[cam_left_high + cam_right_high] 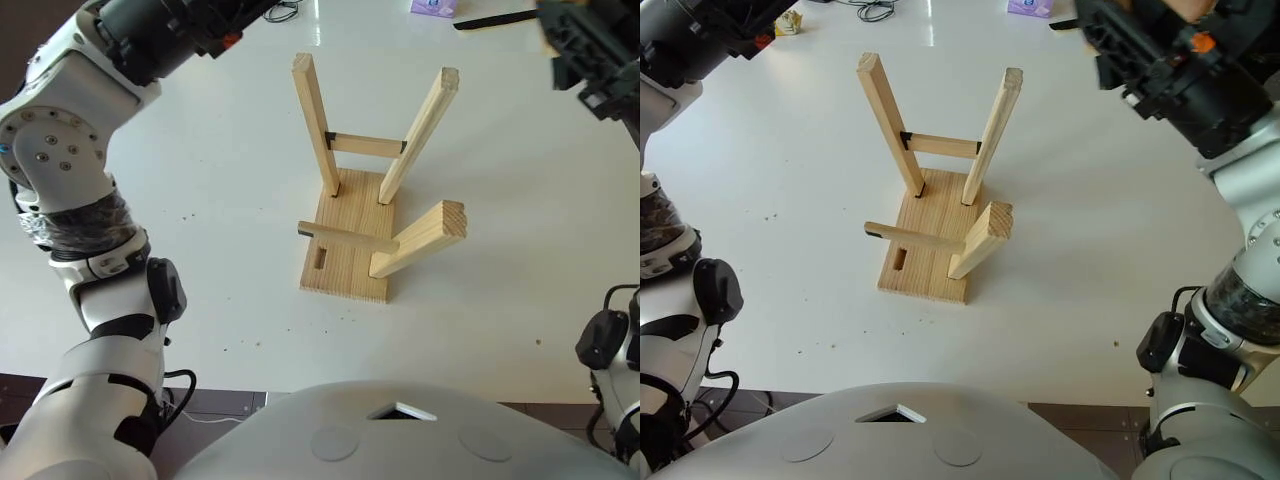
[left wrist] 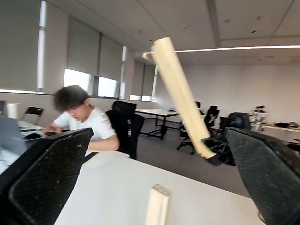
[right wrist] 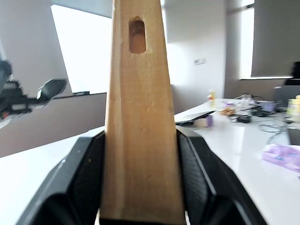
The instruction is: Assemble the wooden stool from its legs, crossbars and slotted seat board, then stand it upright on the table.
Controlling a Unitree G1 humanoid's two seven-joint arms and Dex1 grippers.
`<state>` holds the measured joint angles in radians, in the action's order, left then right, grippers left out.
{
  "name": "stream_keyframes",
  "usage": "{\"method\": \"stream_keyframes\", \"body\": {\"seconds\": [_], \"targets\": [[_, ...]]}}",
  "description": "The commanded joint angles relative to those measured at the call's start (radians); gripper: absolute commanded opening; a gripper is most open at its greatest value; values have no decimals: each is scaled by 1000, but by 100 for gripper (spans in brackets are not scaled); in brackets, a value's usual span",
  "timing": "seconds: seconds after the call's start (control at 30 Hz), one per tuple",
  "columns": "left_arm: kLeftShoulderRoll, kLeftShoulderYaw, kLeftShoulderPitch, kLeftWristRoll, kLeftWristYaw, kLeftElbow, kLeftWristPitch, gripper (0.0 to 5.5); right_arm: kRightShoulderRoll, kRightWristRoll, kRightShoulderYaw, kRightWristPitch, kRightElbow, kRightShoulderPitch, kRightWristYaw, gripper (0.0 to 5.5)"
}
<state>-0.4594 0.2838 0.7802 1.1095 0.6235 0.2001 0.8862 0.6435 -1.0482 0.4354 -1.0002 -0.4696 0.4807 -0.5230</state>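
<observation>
Three legs (image 1: 318, 125) and two crossbars (image 1: 365, 146) sit in your seat board (image 1: 345, 275); right gripper (image 3: 140, 183) clamps the unfitted fourth leg (image 3: 139, 117); left gripper (image 2: 157, 159) gapes empty.

Seat board (image 1: 350, 272) flat on table (image 1: 200, 200), centre. At board's far end, left leg (image 1: 316, 125) and right leg (image 1: 420, 135) stand up, crossbar (image 1: 365, 146) between them. 3rd leg (image 1: 425, 238) at near-right corner, with 2nd crossbar (image 1: 350, 238) running left from it above board. Slot (image 1: 320, 257) near-left. 4th leg (image 3: 140, 117) between fingers of right gripper (image 3: 140, 154).
</observation>
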Motion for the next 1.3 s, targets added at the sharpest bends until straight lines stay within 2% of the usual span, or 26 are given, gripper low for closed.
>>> {"method": "stream_keyframes", "body": {"seconds": [0.03, 0.27, 0.53, 0.9, 1.3], "targets": [[53, -67, 0, 32, -16, 36, 23, 521, 49, -140, -80, -75, 5, 55, -102, 206], [65, -119, -33, 101, 48, 97, 46, 521, 82, -270, -156, -157, 120, 139, -153, 206], [21, -114, -44, 146, 129, 84, 60, 521, 179, -436, -154, -258, 130, 92, -243, 206], [-3, -120, -74, 182, 147, 107, 60, 521, 226, -442, -176, -246, 133, 78, -280, 206], [-7, -137, -72, 222, 135, 105, 82, 338, 249, -416, -207, -227, 101, 48, -307, 206]]}}
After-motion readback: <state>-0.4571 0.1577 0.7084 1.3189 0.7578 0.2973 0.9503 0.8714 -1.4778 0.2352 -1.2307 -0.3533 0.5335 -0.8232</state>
